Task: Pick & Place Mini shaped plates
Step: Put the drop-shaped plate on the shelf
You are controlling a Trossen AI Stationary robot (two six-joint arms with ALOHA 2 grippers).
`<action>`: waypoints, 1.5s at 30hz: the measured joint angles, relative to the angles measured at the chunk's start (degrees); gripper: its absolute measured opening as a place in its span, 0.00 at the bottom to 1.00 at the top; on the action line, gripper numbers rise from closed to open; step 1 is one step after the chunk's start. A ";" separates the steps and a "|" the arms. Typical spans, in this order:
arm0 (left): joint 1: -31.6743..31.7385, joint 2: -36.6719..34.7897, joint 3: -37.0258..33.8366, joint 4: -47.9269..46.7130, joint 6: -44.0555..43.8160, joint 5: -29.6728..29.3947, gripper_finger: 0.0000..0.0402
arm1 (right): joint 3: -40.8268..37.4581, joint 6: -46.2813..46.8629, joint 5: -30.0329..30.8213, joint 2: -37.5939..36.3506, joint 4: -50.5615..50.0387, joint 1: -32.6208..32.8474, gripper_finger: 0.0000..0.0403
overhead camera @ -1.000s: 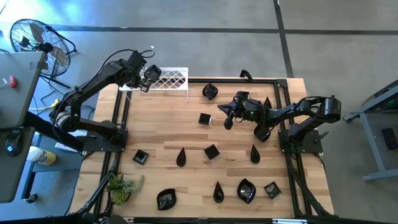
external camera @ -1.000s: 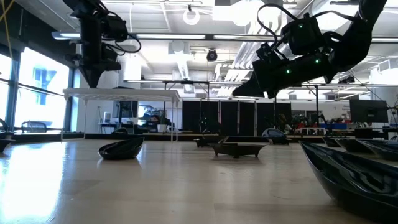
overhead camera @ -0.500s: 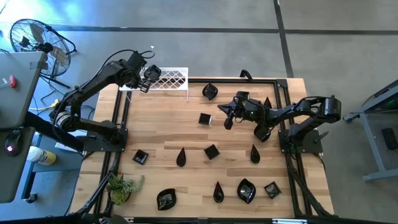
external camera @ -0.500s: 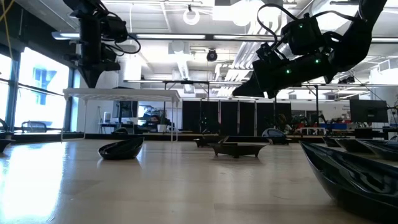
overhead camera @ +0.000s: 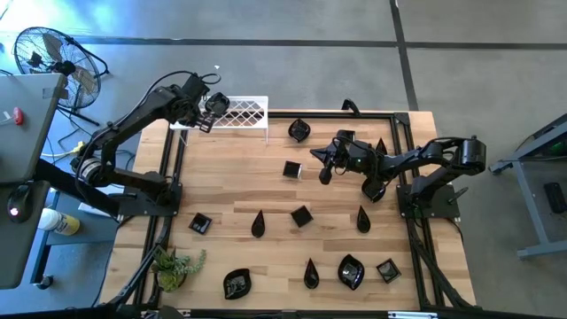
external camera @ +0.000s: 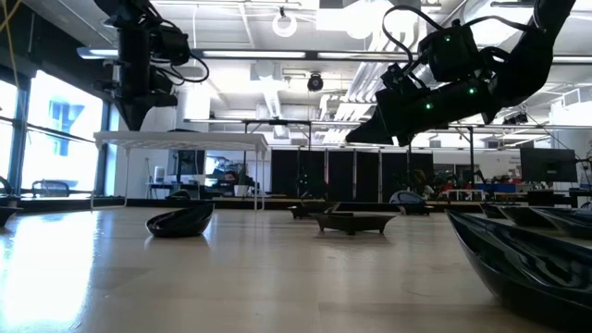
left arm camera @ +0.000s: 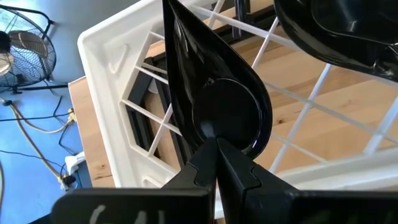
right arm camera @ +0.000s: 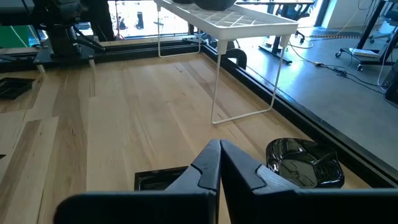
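Several small glossy black plates lie scattered on the wooden table (overhead camera: 221, 190), among them a square one (overhead camera: 291, 169) and a leaf-like one (overhead camera: 299, 130). My left gripper (overhead camera: 210, 112) is over the left end of the white lattice rack (overhead camera: 239, 112), shut on a teardrop plate (left arm camera: 211, 93). Another black dish (left arm camera: 339, 25) rests on the rack's lattice beside it. My right gripper (overhead camera: 322, 167) hangs shut and empty above the table, with the square plate (right arm camera: 160, 180) and the leaf-like plate (right arm camera: 305, 163) just beyond its fingers. My left gripper pinches the teardrop plate between its two fingers at the rim of the round end (left arm camera: 214, 135). The pointed end reaches away from the fingers, over the rack's lattice. Whether the plate touches the rack, I cannot tell.
The rack stands on thin legs at the table's far left corner (external camera: 180, 139). A small green plant (overhead camera: 177, 264) sits at the near left corner. A black frame (overhead camera: 403, 133) borders the table. A fan (overhead camera: 53, 55) stands on the floor beyond the left arm.
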 joint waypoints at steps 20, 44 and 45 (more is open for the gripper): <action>-0.01 -0.02 0.00 -0.93 -0.50 -0.27 0.00 | 0.00 0.00 0.02 0.00 -0.02 0.00 0.00; -1.11 2.50 -0.04 7.00 -2.09 -2.59 0.00 | -0.02 0.00 -0.18 0.00 -0.04 0.00 0.01; -1.11 2.96 -0.04 7.45 -1.52 -2.68 0.00 | -0.02 0.00 -0.20 0.00 -0.04 0.00 0.00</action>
